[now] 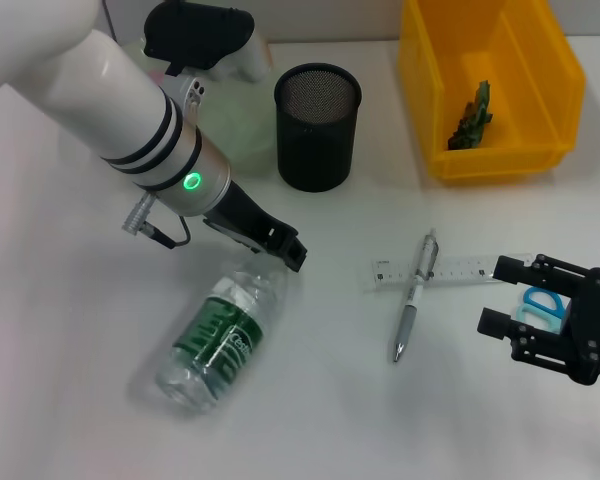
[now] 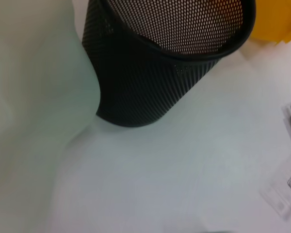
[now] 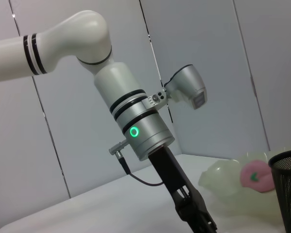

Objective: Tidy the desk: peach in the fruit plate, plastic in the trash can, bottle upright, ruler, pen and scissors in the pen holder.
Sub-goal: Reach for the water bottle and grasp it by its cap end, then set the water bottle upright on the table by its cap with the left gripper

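While the clear plastic water bottle with the green label (image 1: 223, 336) lies flat on the white desk (image 1: 70, 330), the left gripper (image 1: 286, 253) sits at its neck end; whether its fingers are parted or closed on the cap I cannot tell. The bottle's long axis runs diagonally, cap towards the black mesh pen holder (image 1: 317, 126), base towards the robot's left. To stand it well, grip near the neck and pivot about the base, slowly. The right gripper (image 1: 525, 315) hovers open over the blue-handled scissors (image 1: 542, 305), holding nothing.
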Controlling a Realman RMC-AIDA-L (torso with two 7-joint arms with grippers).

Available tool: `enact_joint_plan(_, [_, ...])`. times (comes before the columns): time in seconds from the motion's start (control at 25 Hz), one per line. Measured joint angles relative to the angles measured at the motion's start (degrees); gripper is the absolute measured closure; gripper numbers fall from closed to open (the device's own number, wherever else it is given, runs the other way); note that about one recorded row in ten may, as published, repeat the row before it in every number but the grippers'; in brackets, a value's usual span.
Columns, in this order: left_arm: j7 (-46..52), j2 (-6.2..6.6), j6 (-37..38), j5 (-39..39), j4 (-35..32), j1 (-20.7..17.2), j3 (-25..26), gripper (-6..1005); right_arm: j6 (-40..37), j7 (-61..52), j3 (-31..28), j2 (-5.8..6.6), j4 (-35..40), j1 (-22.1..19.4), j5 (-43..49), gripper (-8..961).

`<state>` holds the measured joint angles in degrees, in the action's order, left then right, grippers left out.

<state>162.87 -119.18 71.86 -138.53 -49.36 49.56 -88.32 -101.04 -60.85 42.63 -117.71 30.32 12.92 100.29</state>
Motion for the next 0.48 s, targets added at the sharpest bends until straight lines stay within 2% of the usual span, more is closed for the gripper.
enact_joint_plan(0.48, [-0.5, 0.00, 0.2, 0.1, -1.7, -0.7, -1.0, 546, 0.0, 0.0, 0.0, 0.02, -0.2, 0.0, 0.0, 267])
